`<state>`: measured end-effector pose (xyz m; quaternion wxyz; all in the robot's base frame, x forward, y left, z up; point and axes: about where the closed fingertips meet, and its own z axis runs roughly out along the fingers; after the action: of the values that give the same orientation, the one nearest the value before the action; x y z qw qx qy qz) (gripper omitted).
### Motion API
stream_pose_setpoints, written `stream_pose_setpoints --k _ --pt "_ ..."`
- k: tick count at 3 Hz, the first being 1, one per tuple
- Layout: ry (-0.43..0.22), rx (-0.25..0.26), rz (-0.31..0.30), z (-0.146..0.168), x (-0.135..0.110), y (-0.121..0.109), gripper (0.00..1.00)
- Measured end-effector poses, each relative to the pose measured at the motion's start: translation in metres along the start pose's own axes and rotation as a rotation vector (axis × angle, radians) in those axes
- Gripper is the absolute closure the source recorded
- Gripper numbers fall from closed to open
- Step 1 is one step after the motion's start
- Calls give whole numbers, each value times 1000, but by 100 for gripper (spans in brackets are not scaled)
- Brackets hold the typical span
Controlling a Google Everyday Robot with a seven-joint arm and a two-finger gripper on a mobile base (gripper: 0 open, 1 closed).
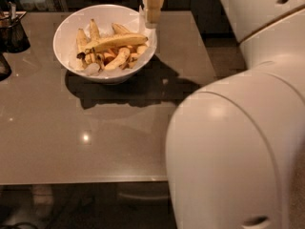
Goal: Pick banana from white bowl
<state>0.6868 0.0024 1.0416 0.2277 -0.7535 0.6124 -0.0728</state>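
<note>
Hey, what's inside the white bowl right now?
The white bowl holds the long banana lying across shorter bananas and pieces. What lies beneath them is covered. The gripper hangs above the bowl's far-right rim.
</note>
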Motion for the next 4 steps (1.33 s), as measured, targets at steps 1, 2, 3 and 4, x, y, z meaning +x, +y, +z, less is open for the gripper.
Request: stream_pose_setpoints --k 1,2,3,4 --pt "-6 -9 -25 21 -12 -13 27" --pt "-11 -21 -41 35 -20 -18 43" --pt "-13 -36 -46 46 -24 -20 44" --pt "-14 -54 -54 57 -28 -20 42"
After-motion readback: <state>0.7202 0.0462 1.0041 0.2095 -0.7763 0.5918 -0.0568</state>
